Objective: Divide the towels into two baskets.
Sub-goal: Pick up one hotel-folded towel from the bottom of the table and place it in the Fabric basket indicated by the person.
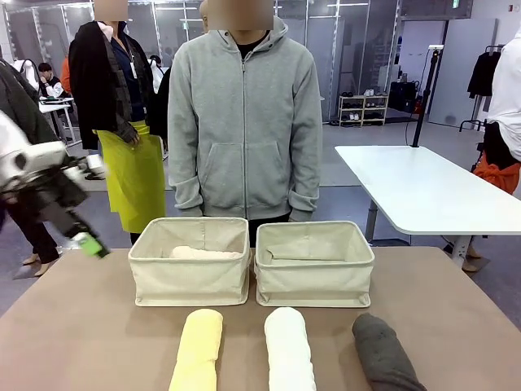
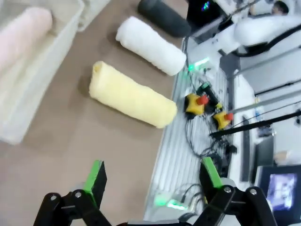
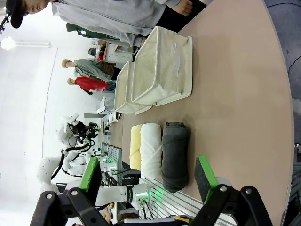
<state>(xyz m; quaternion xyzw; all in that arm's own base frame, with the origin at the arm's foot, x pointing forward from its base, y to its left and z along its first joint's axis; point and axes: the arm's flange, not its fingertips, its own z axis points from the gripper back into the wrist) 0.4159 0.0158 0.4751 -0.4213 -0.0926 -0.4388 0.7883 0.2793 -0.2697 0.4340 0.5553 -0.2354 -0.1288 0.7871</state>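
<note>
Two cream baskets stand side by side mid-table. The left basket (image 1: 191,281) holds a pale pink towel (image 1: 203,253); the right basket (image 1: 316,281) shows only its fabric floor. Along the near edge lie a yellow towel (image 1: 198,350), a white towel (image 1: 289,350) and a dark grey towel (image 1: 384,354). My left gripper (image 1: 91,246), blurred, hangs over the table's left side; its own view shows it open (image 2: 153,176) above the yellow towel (image 2: 131,95) and bare tabletop. My right gripper (image 3: 148,176) is open, off the table, nearest the grey towel (image 3: 175,155).
A person in a grey hoodie (image 1: 244,122) stands just behind the baskets. A white table (image 1: 423,187) sits at the back right. Yellow boxes with red buttons (image 2: 195,103) and cables lie on the rail below the near table edge.
</note>
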